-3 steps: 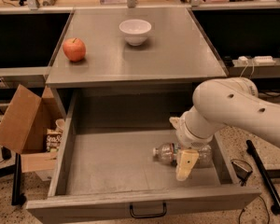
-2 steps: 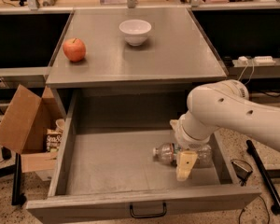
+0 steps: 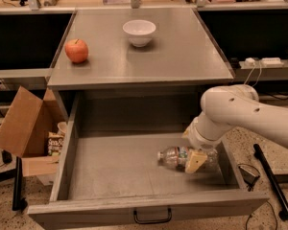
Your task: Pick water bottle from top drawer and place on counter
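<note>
Water bottle (image 3: 174,158), lying on its side at right of top drawer (image 3: 113,170); gripper (image 3: 194,159) positioned over it for pickup, clamping cannot be told

White arm (image 3: 240,111) extends from right, elbow bent; tool (image 3: 195,160) low, pointing down.

You can see a red apple (image 3: 77,51) on the left and a white bowl (image 3: 139,31) a bit further back to its right, and the two do not touch. Down on the left an open cardboard box (image 3: 22,123) leans on the speckled floor (image 3: 278,150) with a snack packet (image 3: 54,143) beside it, and on the right are a white power strip (image 3: 264,61) on a raised ledge and a black bar (image 3: 273,185) lying on the floor. The gripper (image 3: 195,160) is low on the right, well away from the apple and the bowl.
</note>
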